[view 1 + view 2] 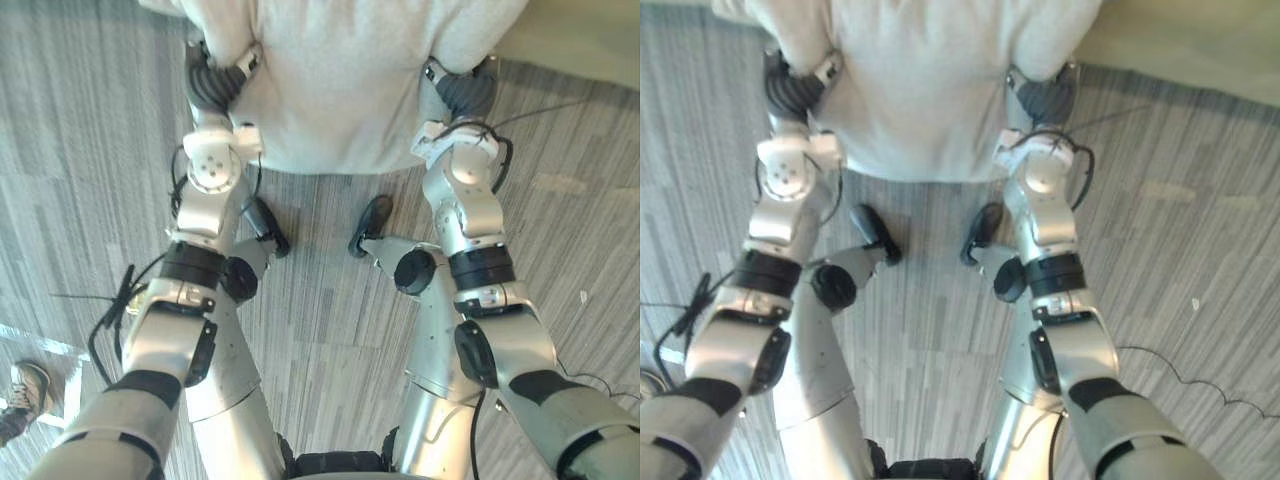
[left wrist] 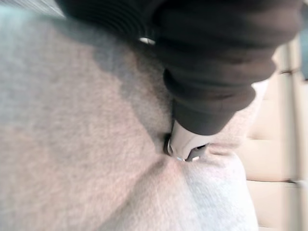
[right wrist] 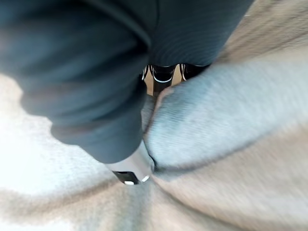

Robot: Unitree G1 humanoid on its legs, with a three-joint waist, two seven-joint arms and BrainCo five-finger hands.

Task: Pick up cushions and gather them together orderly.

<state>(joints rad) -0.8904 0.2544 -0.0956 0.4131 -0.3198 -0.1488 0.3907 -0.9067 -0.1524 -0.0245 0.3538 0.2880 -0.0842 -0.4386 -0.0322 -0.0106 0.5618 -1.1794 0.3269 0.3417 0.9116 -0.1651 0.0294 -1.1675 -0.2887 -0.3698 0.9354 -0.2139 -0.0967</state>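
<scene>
Left eye view: a large pale grey cushion [image 1: 345,80] is held between both hands over the striped grey floor [image 1: 80,150], its top cut off by the frame. The left hand [image 1: 215,80] is sunk in a crease at 1 side; it is partly closed. The right hand [image 1: 462,92] pinches a bulging fold, thumb opposite the fingers [image 3: 163,73].

Both silver-grey arms reach forward, elbows bent, with the dark-covered left hand [image 1: 213,84] and right hand [image 1: 463,94] well apart.
</scene>
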